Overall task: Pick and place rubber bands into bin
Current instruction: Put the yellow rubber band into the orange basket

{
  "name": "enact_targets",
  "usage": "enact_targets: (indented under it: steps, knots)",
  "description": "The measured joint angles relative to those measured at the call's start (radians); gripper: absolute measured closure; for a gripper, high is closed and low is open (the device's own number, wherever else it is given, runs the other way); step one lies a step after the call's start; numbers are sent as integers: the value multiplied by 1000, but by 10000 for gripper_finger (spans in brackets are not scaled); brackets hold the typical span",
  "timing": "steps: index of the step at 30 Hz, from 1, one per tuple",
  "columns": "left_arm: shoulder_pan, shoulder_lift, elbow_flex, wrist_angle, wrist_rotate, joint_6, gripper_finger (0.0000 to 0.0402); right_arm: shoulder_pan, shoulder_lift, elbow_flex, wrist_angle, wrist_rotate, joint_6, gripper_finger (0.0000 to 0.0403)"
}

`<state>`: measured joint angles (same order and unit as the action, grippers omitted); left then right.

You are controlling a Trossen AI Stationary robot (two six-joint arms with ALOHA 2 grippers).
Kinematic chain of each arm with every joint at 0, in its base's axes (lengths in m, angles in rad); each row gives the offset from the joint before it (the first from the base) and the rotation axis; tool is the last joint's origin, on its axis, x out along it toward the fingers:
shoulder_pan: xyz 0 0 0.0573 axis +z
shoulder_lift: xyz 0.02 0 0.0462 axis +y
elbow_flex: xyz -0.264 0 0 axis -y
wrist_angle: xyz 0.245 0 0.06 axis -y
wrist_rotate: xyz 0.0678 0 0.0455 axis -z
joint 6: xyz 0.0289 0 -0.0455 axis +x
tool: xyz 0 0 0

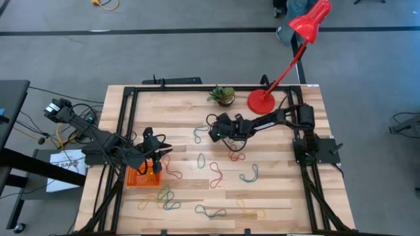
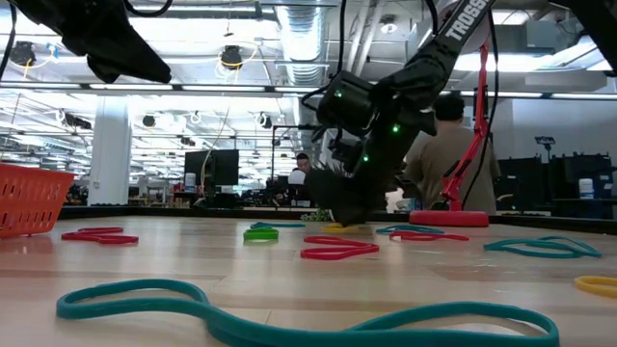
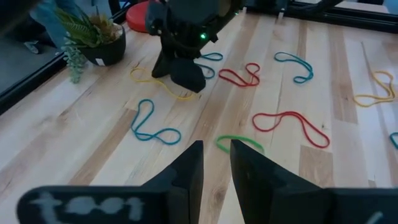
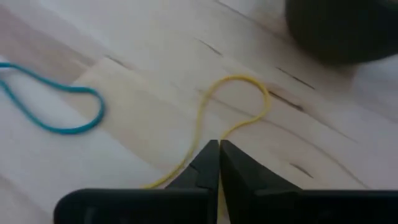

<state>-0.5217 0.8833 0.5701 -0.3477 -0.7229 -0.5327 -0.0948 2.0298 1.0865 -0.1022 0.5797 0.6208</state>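
Several rubber bands lie flat on the wooden table: red (image 1: 236, 156), teal (image 1: 249, 174), green (image 1: 201, 159), and a tangle near the front edge (image 1: 164, 196). The orange bin (image 1: 141, 177) stands at the table's left side, also seen in the low view (image 2: 29, 198). My right gripper (image 1: 213, 133) is down at the table's middle, shut on a yellow rubber band (image 4: 239, 99). My left gripper (image 1: 157, 147) hovers by the bin's far edge, fingers (image 3: 216, 158) a little open and holding nothing. My right gripper (image 4: 219, 146) pinches the yellow rubber band between its two fingertips, at the narrow part (image 4: 231, 129) just below the band's round loop. The fingers come from above, slanting down to the table. The band is slack and lies flat on the wood.
A small potted plant (image 1: 223, 96) and the red lamp's round base (image 1: 262, 101) stand at the table's far edge, behind my right arm. A teal band (image 4: 56, 106) lies close beside the yellow one. People stand in the room beyond the table (image 2: 448, 145).
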Motion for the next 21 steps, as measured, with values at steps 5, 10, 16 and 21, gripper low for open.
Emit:
enact_targets:
  steps: [5,10,16,21]
  knots:
    - [0,0,0,1,-54,8,331,66,-60,24,129,-24,-116,401]
    - [6,1,-1,9,-80,81,331,141,-131,58,228,-21,-276,401]
    - [30,2,-2,46,-68,183,331,212,-171,88,349,-106,-408,402]
    - [44,3,-2,108,-55,324,324,234,-167,94,364,-111,-420,402]
